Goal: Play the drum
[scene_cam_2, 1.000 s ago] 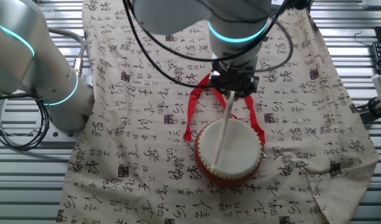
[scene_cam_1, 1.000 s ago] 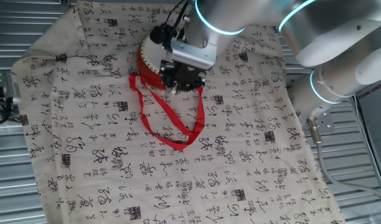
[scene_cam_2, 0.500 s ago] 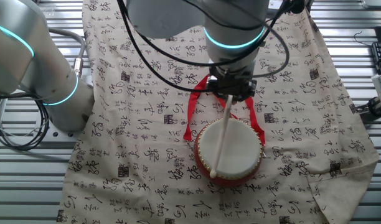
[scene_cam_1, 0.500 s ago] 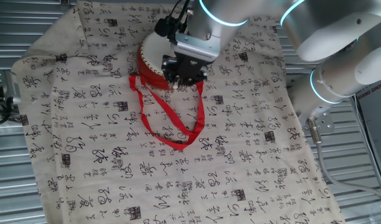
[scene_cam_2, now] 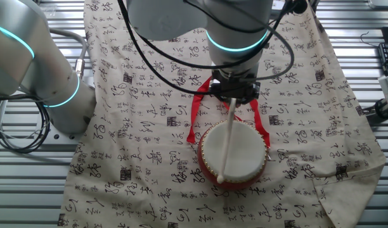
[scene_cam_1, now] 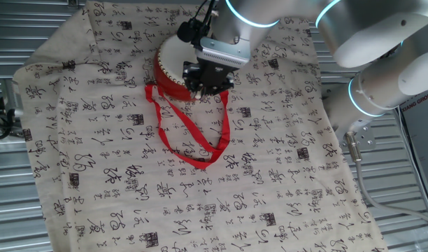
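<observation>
Tool (scene_cam_2: 232, 95) is clamped on a white stick (scene_cam_2: 227, 144) lying across the drum (scene_cam_2: 232, 154), which sits right below it on the desk (scene_cam_2: 149, 145).

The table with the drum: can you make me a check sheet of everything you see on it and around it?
Surface: cloth printed with black characters, covering a slatted metal table.
Job's things: drum upright on the cloth, cream head up; its red ribbon strap loops across the cloth. A white stick slants over the head, its tip near the rim closest to the other fixed view's camera.
Clutter: nothing seen.
Grippers: gripper shut on the stick, beside the drum's strap-side edge.
Cables: black cables run along the arm; more at the table edge.
Surroundings: keyboard at the side.
</observation>
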### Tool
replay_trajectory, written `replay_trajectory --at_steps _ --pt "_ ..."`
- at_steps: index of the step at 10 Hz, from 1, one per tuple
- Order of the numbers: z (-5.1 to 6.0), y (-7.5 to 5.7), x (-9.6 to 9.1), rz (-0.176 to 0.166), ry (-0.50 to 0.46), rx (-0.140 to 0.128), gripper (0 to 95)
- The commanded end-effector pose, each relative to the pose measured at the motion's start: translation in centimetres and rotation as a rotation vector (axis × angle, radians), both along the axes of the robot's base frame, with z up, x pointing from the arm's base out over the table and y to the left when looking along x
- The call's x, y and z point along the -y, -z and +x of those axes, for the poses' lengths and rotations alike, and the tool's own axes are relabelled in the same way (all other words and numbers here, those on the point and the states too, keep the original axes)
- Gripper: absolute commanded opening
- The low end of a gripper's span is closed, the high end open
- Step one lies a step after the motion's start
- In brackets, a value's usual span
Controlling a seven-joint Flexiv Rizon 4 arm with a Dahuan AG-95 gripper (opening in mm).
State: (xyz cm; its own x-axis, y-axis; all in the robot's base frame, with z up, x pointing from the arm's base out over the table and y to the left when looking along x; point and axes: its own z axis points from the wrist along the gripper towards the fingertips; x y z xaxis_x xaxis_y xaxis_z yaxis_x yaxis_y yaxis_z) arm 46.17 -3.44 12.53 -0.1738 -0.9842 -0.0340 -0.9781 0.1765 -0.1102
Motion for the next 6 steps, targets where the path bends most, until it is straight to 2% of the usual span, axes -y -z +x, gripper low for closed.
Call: replay_trajectory --at_steps 1,6 --pt "-0.06 -0.07 0.09 0.001 0.004 0.001 0.0" --pt "-0.79 0.29 0.49 0.008 0.013 0.014 0.0"
